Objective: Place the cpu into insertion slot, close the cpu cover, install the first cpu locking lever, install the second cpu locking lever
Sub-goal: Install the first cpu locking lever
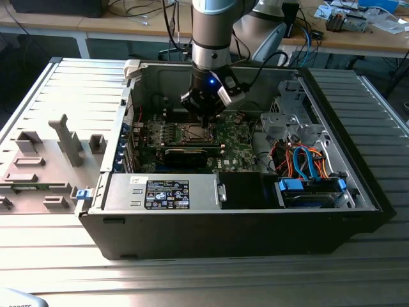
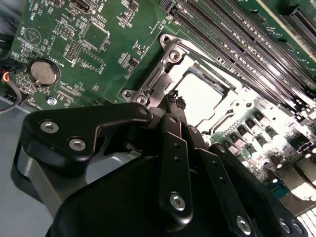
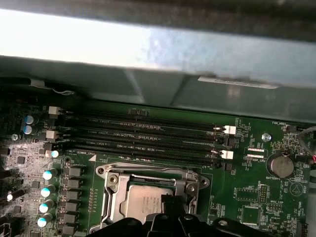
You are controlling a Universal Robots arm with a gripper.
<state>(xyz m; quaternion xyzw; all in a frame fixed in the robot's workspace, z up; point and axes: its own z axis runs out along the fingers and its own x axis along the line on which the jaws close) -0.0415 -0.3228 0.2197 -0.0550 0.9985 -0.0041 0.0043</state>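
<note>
The cpu (image 3: 143,203) lies flat in its socket on the green motherboard, its grey metal top glaring bright in the second wrist view (image 2: 203,96). The silver cpu cover (image 3: 148,177) lies down over it as a frame around the chip, also seen here (image 2: 168,66). My gripper (image 1: 203,116) hangs low inside the computer case, right above the socket (image 1: 195,132). In the second wrist view the black fingers (image 2: 173,143) run together to a narrow tip at the socket's edge, shut, with nothing visible between them. A thin metal lever (image 3: 148,168) runs along the socket's side.
Empty black memory slots (image 3: 143,133) run beside the socket, and a coin battery (image 2: 43,71) sits farther off. The case holds a power supply (image 1: 166,192) at the front and a drive cage with blue and orange cables (image 1: 307,160) at the exterior view's right. A grey fixture (image 1: 64,137) stands outside.
</note>
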